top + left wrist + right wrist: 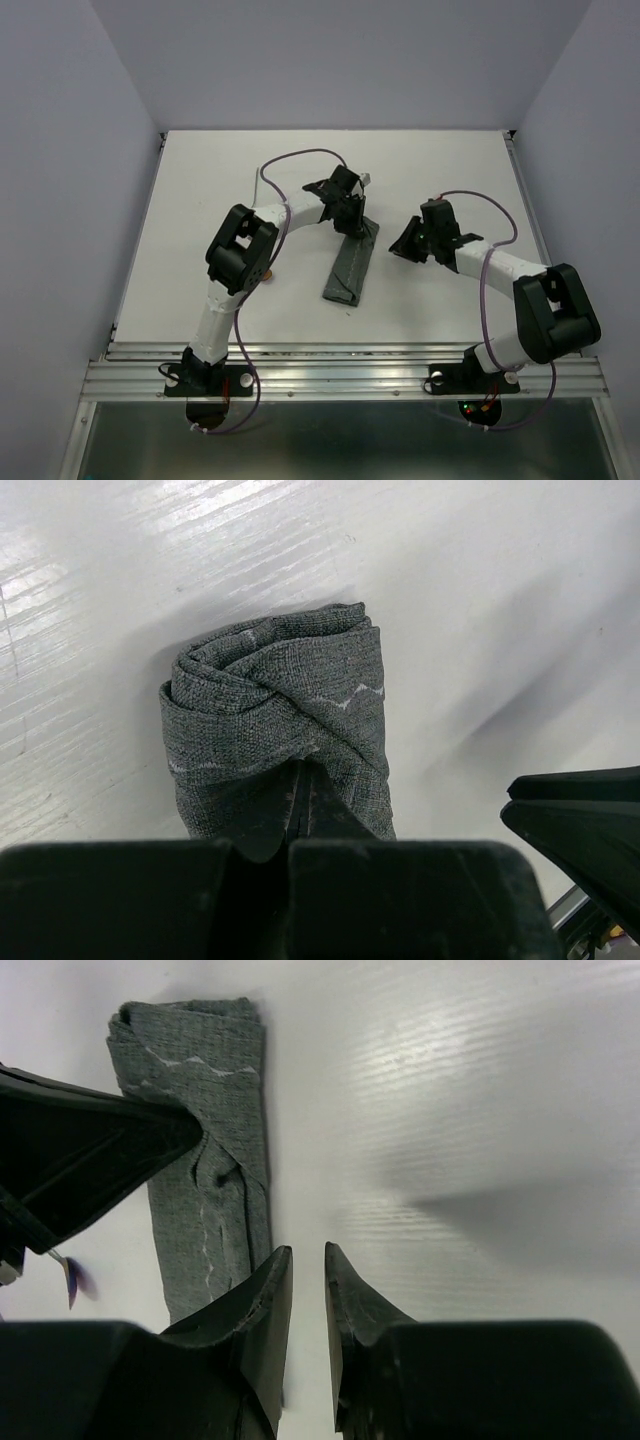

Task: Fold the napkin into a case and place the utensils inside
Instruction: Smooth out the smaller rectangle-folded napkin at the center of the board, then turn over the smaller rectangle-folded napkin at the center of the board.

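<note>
Grey case (352,262) laid on the white worktop (230,170), its far end pinched by the closed left fingers (270,825); the right fingers (262,1305) are held slightly parted, empty, beside it.

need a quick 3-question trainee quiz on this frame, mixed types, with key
1. True or false: the case lies on the table.
2. Which gripper is shut on the case's far end?
3. The right gripper is: A gripping the case; B beside it, jaws slightly apart, empty; C out of view.
Key: 1 true; 2 the left gripper; 3 B.
</note>
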Robot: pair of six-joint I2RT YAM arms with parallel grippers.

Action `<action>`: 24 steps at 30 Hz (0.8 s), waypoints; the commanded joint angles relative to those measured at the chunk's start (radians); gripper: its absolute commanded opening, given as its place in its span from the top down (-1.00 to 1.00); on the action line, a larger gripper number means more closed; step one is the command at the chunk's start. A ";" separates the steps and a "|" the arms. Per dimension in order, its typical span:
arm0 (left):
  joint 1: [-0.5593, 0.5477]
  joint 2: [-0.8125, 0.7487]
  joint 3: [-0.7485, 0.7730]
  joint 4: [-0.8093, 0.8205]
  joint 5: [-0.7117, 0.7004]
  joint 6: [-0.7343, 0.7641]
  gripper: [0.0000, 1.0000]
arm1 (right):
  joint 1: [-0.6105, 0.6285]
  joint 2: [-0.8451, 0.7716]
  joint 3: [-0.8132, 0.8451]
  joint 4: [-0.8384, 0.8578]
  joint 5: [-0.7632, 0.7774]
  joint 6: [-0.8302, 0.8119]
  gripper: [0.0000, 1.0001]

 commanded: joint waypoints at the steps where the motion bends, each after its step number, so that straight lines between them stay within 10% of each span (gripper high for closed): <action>1: -0.003 -0.069 0.057 -0.028 -0.024 0.032 1.00 | -0.025 -0.070 -0.027 -0.022 0.022 -0.012 0.50; 10: -0.083 -0.257 0.022 -0.152 -0.202 0.056 0.89 | -0.083 -0.186 -0.062 -0.082 0.057 -0.026 0.33; 19: -0.228 -0.252 -0.001 -0.247 -0.488 -0.040 -0.17 | -0.145 -0.219 -0.088 -0.120 0.049 -0.062 -0.47; 24: -0.310 -0.174 0.035 -0.284 -0.639 -0.074 -0.29 | -0.154 -0.229 -0.088 -0.137 0.049 -0.076 -0.66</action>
